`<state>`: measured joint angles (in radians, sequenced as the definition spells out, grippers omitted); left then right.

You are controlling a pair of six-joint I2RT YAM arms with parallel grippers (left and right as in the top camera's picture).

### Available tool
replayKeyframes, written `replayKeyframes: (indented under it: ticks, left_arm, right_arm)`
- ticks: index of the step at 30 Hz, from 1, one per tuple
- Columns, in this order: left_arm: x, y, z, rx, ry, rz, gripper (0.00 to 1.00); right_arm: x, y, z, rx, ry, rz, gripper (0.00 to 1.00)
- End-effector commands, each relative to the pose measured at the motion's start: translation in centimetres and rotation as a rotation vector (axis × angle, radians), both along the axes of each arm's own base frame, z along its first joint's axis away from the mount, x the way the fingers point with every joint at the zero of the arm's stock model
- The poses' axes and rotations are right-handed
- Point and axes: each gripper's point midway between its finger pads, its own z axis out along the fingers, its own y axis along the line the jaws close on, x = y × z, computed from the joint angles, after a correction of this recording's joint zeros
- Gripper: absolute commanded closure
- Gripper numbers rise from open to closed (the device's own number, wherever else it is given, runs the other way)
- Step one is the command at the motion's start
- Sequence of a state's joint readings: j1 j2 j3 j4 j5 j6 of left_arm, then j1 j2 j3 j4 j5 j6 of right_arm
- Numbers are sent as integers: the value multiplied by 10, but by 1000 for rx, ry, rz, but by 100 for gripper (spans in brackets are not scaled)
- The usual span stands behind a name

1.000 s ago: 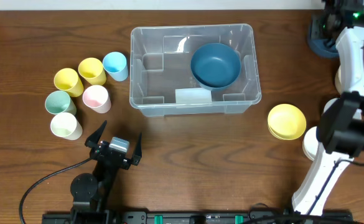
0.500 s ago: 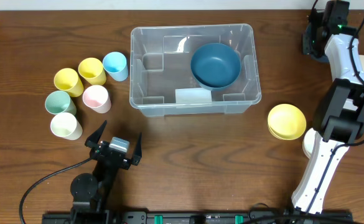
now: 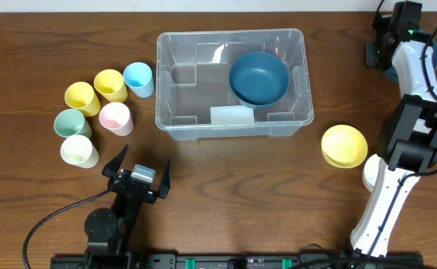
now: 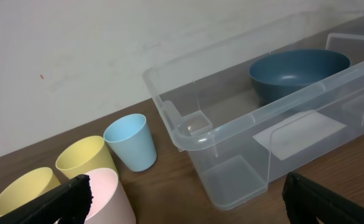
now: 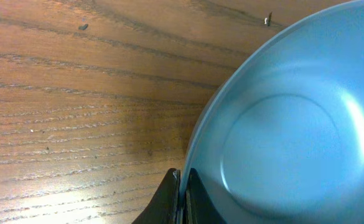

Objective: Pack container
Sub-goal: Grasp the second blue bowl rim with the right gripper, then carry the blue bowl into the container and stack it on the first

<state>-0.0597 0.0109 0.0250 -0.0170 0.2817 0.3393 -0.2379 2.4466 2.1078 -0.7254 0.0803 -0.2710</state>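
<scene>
- My right gripper (image 5: 183,182) is out at the far right corner of the wooden table (image 3: 225,175), well apart from the container (image 3: 175,119).
- On the right wrist feed its two fingertips are pinched tight together on the rim of a steel-blue bowl (image 5: 281,137). The rim sits between them with no gap showing.
- That bowl stands upright on the wood and fills the right side of the wrist feed.
- The container lies in the middle of the table toward the far edge, long side facing me. It is off to the left of the right gripper, with bare wood between the two.
- A dark blue bowl (image 3: 258,77) already sits inside the container, in its right half, upright.
- My left gripper (image 3: 141,166) is spread wide with nothing in it, parked near the front edge.
- The container is ahead of the left gripper and a little to its right, near but not touching. On the left wrist feed I look straight at its near left corner.
- Six cups stand in a cluster left of the container: a light blue cup (image 3: 138,78) just beside its wall, then two yellow, one pink, one mint and one white.
- A yellow bowl (image 3: 344,144) rests off the container's near right corner, apart from both grippers.
</scene>
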Motion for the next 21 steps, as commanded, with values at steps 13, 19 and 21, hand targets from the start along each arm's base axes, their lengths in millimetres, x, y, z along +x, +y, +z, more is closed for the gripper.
replayKeyframes:
  ticks: [13, 19, 21]
  left_arm:
    - [0, 0, -16, -6, 48, -4, 2]
    - [0, 0, -16, -6, 48, -4, 2]
    - [0, 0, -16, -7, 48, -4, 2]
  right_arm:
    - [3, 132, 217, 15, -370, 201, 99]
    - [-46, 228, 302, 101, -489, 371, 99]
    - [-64, 258, 309, 134, -477, 425, 99]
